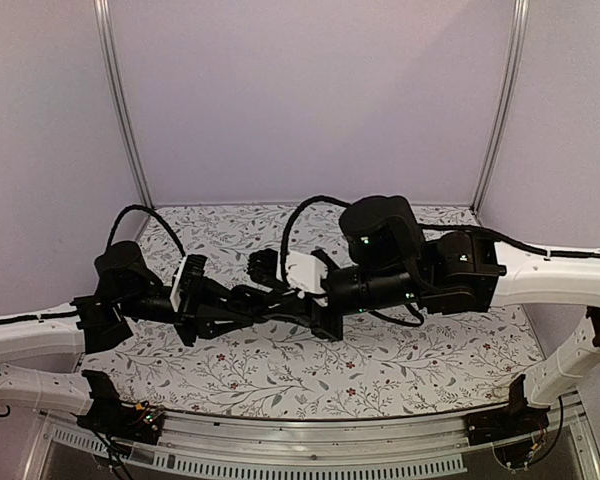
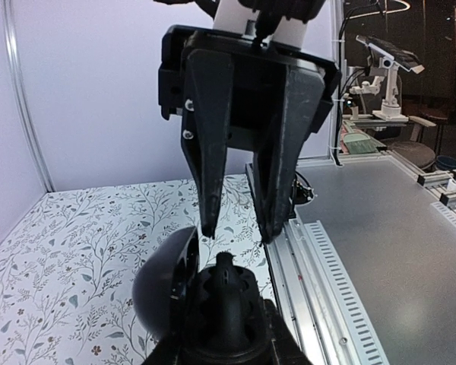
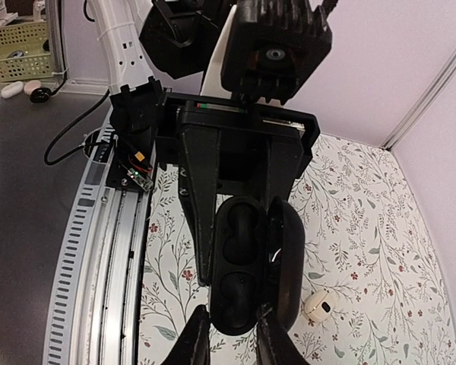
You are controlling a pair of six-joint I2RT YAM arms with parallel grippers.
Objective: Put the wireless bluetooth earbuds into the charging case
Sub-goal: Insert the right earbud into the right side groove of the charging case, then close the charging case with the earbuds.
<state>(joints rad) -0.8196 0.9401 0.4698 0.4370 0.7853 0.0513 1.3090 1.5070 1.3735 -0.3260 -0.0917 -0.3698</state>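
The left claw (image 3: 243,280) is nearly closed and grips the open case (image 3: 235,236) by its sides, above the bench (image 3: 365,228). The right claw (image 2: 238,232) points at the case with its tips close to it, a little open and holding nothing. The case is glossy black and oval, with two rounded wells. Whether the buds sit in them I cannot tell. The bench has a flowered cover, and a small white rounded thing (image 3: 319,304) lies on it.
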